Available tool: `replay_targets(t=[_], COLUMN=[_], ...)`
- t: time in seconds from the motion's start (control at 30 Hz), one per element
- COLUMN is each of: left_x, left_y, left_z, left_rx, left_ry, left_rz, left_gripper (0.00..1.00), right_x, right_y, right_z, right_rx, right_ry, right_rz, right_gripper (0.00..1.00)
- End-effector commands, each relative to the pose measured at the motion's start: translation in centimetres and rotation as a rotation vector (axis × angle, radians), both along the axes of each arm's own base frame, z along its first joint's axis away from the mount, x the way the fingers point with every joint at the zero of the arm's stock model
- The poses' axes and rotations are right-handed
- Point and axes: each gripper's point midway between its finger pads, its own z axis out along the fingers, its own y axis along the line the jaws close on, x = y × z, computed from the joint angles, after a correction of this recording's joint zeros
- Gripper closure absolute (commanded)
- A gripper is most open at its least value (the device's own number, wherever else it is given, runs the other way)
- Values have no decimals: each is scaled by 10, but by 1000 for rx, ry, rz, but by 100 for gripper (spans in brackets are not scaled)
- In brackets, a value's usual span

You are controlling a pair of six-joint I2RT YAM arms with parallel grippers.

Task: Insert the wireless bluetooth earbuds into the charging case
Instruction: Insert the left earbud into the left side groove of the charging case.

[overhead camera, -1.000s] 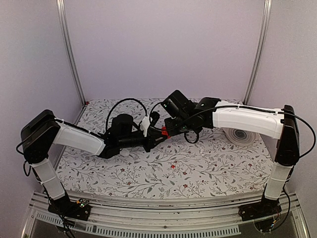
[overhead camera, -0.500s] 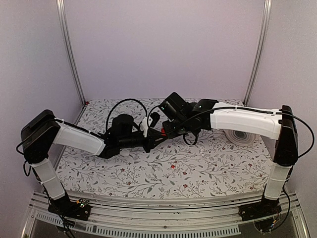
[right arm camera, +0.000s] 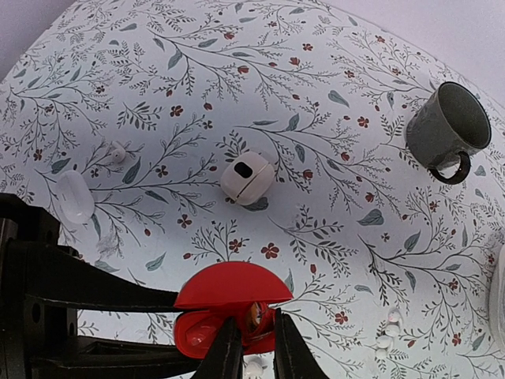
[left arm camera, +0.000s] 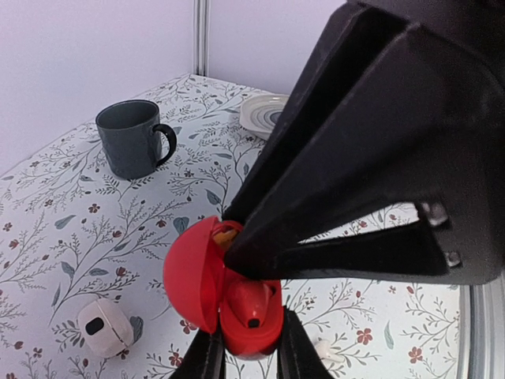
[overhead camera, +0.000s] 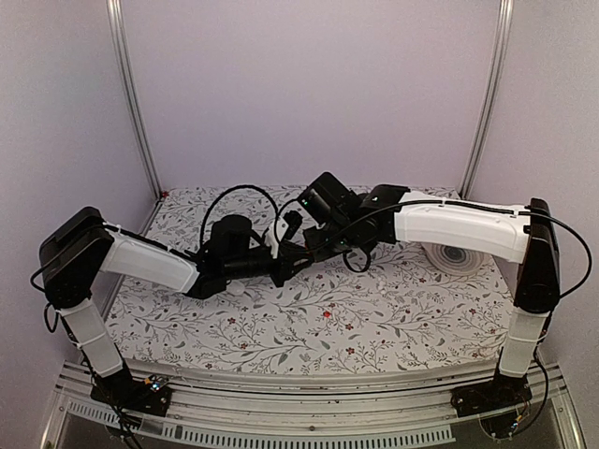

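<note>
**Above the counter, both arms meet at an open red case**

Over the middle of the floral counter (overhead camera: 374, 318), the left gripper (left arm camera: 251, 347) clamps its fingers tightly on the lower half of the red charging case (left arm camera: 209, 276), holding it clear of the surface. The case's round lid is swung open. One red earbud (left arm camera: 251, 304) with a small dark spot sits in the nearer hollow.

The right gripper (right arm camera: 254, 339) reaches in from the opposite side. Its fingers are drawn almost together, with a small red-orange earbud (right arm camera: 254, 316) pinched between the tips inside the case's mouth, just under the lid. How deep that piece sits cannot be told.

Below the two grippers, a cream-white rounded case (right arm camera: 247, 178) lies on the counter closed, with a small dark oval mark on it, untouched by either arm. A grey mug (right arm camera: 446, 126) stands upright well apart from it, handle to one side. A white ringed dish (overhead camera: 454, 254) rests beneath the right forearm. Several tiny white earbuds (right arm camera: 387, 332) lie scattered on the counter.
</note>
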Motion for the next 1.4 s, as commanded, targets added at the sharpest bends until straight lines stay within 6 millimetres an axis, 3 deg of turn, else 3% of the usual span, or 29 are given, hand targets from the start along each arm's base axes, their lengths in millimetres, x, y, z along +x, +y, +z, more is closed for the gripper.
replay_targets(t=[0.0,0.37,0.5,1.37], left_x=[2,1,-2,-16], left_y=[-6,-2,0,9], left_z=[21,25,30,46], left_rx=[-43,-66,-82,-135], left_ry=[-62,-84,-103,-178], left_rz=[-7,5,0,-30], left_gripper=[100,100,100,100], right_x=[-5,-7,-8,-15], right_y=[11,14,16,7], right_z=[-6,-2,6,56], right_rx=[3,71,142,587], right_ry=[36,97,129,285], right_rz=[29,27,36,149], right_gripper=[82,82,76,74])
